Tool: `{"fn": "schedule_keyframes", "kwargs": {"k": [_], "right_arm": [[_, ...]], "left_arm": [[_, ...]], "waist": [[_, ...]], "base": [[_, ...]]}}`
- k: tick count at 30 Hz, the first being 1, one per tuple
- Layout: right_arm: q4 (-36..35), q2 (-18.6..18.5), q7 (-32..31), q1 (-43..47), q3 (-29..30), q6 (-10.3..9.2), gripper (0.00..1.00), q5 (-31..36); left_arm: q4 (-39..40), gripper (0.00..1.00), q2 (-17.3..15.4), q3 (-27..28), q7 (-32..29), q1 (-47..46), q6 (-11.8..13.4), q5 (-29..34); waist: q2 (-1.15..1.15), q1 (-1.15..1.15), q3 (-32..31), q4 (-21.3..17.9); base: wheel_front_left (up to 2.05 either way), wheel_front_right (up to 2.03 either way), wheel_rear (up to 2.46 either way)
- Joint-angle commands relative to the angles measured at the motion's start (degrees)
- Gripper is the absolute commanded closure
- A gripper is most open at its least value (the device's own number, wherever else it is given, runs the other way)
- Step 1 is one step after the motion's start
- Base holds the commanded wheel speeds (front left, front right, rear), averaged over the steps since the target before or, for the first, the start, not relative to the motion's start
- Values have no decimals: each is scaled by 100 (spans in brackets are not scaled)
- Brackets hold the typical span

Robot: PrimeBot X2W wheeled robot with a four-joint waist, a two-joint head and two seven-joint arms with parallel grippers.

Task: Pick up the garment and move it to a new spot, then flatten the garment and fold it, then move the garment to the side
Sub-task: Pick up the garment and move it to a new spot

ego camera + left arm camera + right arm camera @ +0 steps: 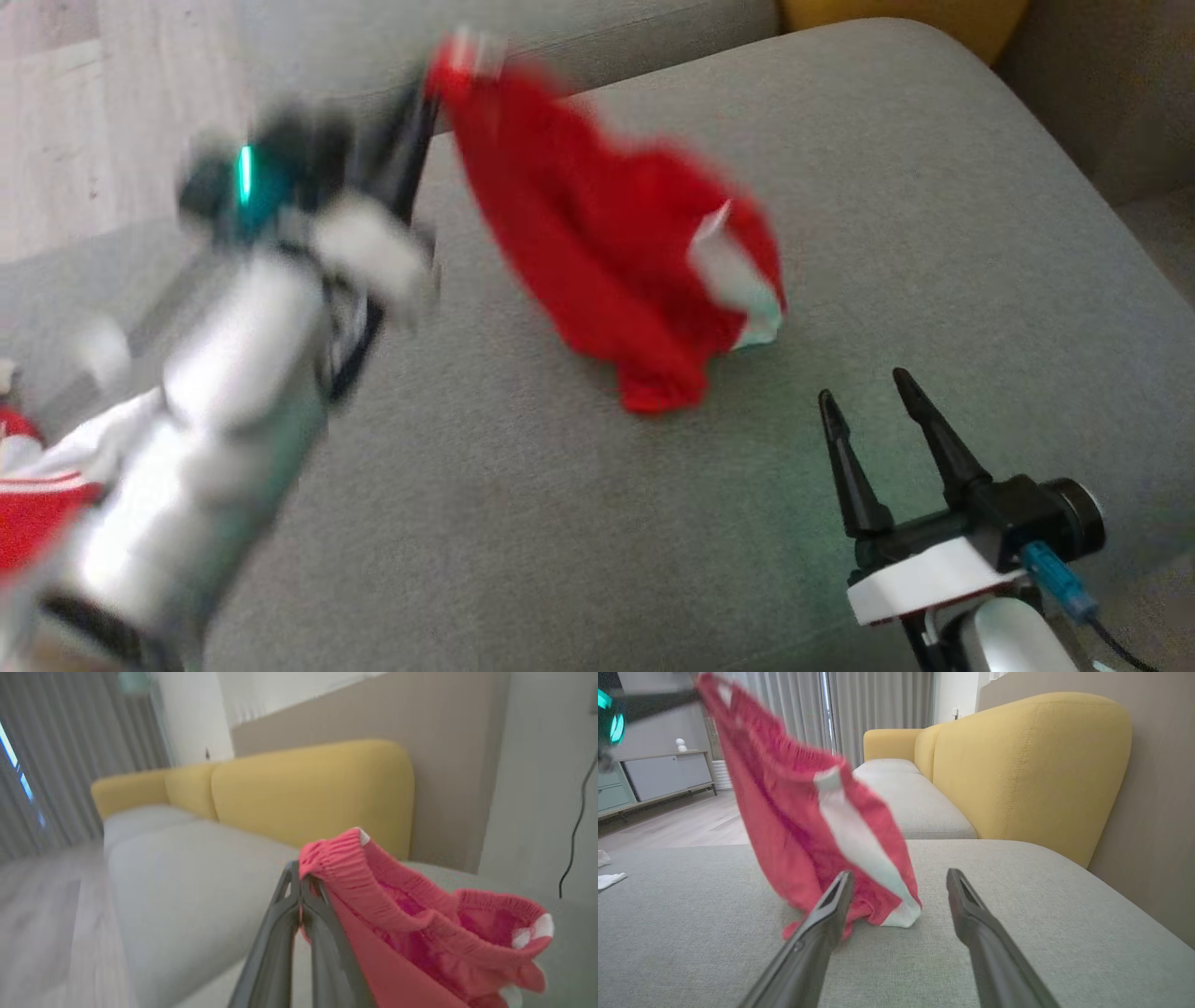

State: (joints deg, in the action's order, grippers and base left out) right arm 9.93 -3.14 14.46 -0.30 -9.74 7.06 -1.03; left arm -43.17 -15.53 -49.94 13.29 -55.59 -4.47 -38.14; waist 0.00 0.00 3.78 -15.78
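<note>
Hanging from the left end effector (422,107), which is pinched shut on its elastic waistband, the red garment (597,261) slants down toward the robot's right, low end touching the grey seat cushion (934,187). Right end effector (864,385): fingers spread wide, empty, low over the cushion. Garment's low end lies just ahead-left of it. Judged: right arm nearer for a second grasp.

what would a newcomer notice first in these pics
The red shorts with a white side stripe, dangling by the waistband from the shut left end effector over the grey seat cushion. Next, the open right end effector at the lower right of the head view, and the yellow backrest behind.
</note>
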Motion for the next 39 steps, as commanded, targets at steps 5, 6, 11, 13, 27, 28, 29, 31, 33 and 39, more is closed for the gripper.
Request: {"fn": "schedule_keyframes", "kwargs": {"k": [5,6,11,13,27,28,29,31,33,39], "right_arm": [[-229,25,54,31,118,43,0,-1],[-228,25,54,54,160,43,0,16],[-194,25,54,175,256,43,0,110],[-178,25,54,227,272,43,0,128],[-124,26,54,634,489,43,0,-219],[-133,26,54,686,492,43,0,-233],[-144,26,54,740,496,43,0,-244],[-165,26,54,847,499,43,0,-283],[-183,26,54,944,500,43,0,-317],[-222,26,54,1057,409,43,0,-346]], "left_arm": [[174,100,-16,623,164,1453,273,-437],[279,100,20,754,166,1734,308,-452],[993,0,260,1575,169,3023,426,-218],[1297,0,335,1830,169,3424,504,115],[4234,0,1201,3459,170,5991,1109,2356],[4369,0,1220,3499,170,6114,1126,2441],[4478,0,1233,3534,171,6234,1147,2529],[4624,0,1247,3581,171,6455,1183,2711],[4696,0,1255,3635,171,6644,1211,2821],[4666,0,1261,3724,171,6964,1231,3079]], "waist": [[0,0,42,485],[0,0,29,594],[0,0,-138,1070],[0,0,-238,1228],[0,0,-784,1744],[0,0,-817,1756],[0,0,-850,1768],[0,0,-906,1790],[0,0,-958,1814],[0,0,-1089,1845]], "base": [[0,0,0],[0,0,0],[0,0,0],[0,0,0],[0,0,0],[0,0,0],[0,0,0],[0,0,0],[0,0,0],[0,0,0]]}}
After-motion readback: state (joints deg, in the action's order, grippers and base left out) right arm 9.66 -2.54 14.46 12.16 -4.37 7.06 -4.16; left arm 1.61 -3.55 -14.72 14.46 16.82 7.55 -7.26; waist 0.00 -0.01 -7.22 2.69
